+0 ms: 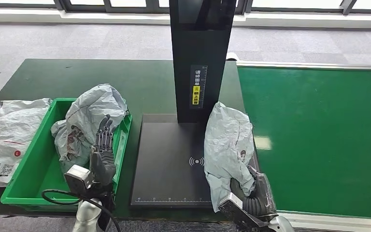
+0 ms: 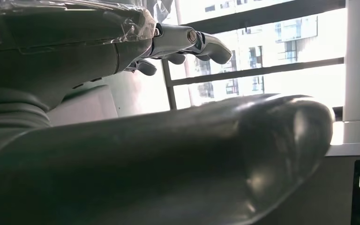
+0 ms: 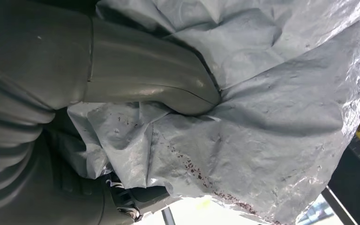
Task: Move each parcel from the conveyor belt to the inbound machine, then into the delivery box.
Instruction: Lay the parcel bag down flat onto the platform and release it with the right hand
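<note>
Standing on end at lower centre-right of the head view, the grey parcel (image 1: 228, 147) leans over the right edge of the inbound machine's black plate (image 1: 166, 164), with the conveyor belt (image 1: 319, 140) just beside it. The right hand (image 1: 257, 195) holds its lower end; the thumb (image 3: 168, 89) presses into the crinkled film and dark fingers (image 1: 265, 191) wrap the far side. Held by loose film alone, it could slip or flop back onto the belt. At lower left, the left hand (image 1: 104, 154) has its fingers (image 1: 105, 133) spread straight in the air in front of a second parcel (image 1: 89, 121) perched on the delivery box (image 1: 34, 169) rim, which looks liable to tip out.
</note>
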`<state>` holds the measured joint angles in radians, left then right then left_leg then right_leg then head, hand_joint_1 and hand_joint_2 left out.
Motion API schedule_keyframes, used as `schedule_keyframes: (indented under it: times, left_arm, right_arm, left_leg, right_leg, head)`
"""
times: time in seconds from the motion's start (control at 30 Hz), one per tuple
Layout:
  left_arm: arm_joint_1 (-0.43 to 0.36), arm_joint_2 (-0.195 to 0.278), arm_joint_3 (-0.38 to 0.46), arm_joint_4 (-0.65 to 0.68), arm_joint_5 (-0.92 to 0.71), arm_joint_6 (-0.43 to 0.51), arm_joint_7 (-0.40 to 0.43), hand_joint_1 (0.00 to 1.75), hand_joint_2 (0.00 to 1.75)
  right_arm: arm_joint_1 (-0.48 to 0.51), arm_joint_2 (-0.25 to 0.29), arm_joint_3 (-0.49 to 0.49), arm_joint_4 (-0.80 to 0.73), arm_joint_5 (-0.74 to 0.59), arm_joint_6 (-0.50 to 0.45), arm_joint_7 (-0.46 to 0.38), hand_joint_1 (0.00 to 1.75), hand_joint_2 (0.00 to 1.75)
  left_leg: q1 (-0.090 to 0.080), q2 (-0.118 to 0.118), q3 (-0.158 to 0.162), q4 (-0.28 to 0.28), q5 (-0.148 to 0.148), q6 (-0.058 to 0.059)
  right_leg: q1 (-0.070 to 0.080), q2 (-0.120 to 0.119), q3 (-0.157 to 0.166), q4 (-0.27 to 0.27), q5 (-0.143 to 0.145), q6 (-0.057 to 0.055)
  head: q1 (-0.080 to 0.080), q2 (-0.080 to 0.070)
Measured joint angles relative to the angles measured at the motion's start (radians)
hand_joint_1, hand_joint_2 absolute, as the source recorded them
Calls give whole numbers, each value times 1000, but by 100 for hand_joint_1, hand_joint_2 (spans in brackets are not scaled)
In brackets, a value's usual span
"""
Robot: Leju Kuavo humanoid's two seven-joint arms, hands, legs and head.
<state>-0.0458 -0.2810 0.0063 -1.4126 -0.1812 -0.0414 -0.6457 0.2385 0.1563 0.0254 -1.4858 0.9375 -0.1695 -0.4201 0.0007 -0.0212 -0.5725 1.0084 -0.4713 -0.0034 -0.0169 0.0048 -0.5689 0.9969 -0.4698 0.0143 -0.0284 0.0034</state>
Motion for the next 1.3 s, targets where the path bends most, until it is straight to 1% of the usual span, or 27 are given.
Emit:
schedule_keyframes:
  times: [0.1, 0.13, 0.23, 0.27, 0.53, 0.73, 0.93, 1.07, 1.2, 1.3]
  left_arm:
    - [-12, -6, -1, 16, 0, -5, 2, 0, 0]
    - [-15, -7, -2, 19, 0, -5, 2, 0, 0]
    - [-21, -10, -4, 28, 0, -7, 3, 0, 0]
    - [-22, -11, -4, 30, 0, -8, 3, 0, 0]
    - [-20, -11, -12, 35, 0, -1, 4, 0, 0]
    - [-11, -12, -22, 36, 1, 11, 10, 0, 0]
    - [-10, -12, -29, 38, 2, 28, 21, 0, 0]
    - [-6, -14, -30, 36, -15, 72, 46, 0, 0]
    - [19, -17, -39, 19, -40, 117, 88, 0, 0]
    - [37, -19, -53, 6, -53, 120, 99, 0, 0]
  right_arm:
    - [7, 0, 5, 1, -32, 14, -8, 175, 175]
    - [7, 0, 5, 2, -41, 18, -11, 148, 175]
    - [6, 1, 5, 8, -65, 23, -19, 17, 175]
    - [5, 1, 5, 11, -71, 23, -22, 0, 175]
    - [2, 25, 5, 20, -90, -1, -36, 0, 175]
    - [22, 40, 5, -29, -125, -7, -56, 0, 175]
    - [23, 42, 5, -46, -161, -13, -70, 0, 175]
    - [25, 49, 5, -59, -175, -15, -84, 0, 175]
    - [33, 55, 5, -89, -183, -16, -99, 0, 175]
    - [43, 56, 5, -121, -192, -16, -110, 0, 175]
  left_leg:
    - [0, 0, 0, 0, 1, 0]
    - [0, 0, 1, 0, 1, 0]
    - [0, 0, 1, 0, 2, 1]
    - [0, 0, 1, 0, 3, 1]
    - [0, 0, 2, 0, 4, 1]
    - [0, 0, 2, 0, 4, 1]
    - [0, 1, 2, 0, 4, 1]
    - [0, 1, 2, 0, 4, 1]
    - [0, 2, 1, 0, 4, 1]
    - [0, 1, 1, 0, 3, 1]
  right_leg:
    - [0, 0, 0, 0, 0, 0]
    - [0, 0, 0, 0, 1, 0]
    - [0, 0, 1, 0, 1, 1]
    - [0, 0, 1, 0, 2, 1]
    - [0, 0, 3, 0, 3, 1]
    - [0, 0, 3, 0, 3, 1]
    - [0, 0, 2, 0, 3, 1]
    - [0, 1, 2, 0, 3, 1]
    - [0, 2, 1, 0, 3, 1]
    - [0, 2, 0, 0, 3, 1]
  head:
    - [0, 0]
    - [0, 0]
    - [0, 0]
    - [0, 0]
    - [0, 0]
    - [0, 0]
    - [0, 0]
    - [0, 0]
    - [0, 0]
    - [0, 0]
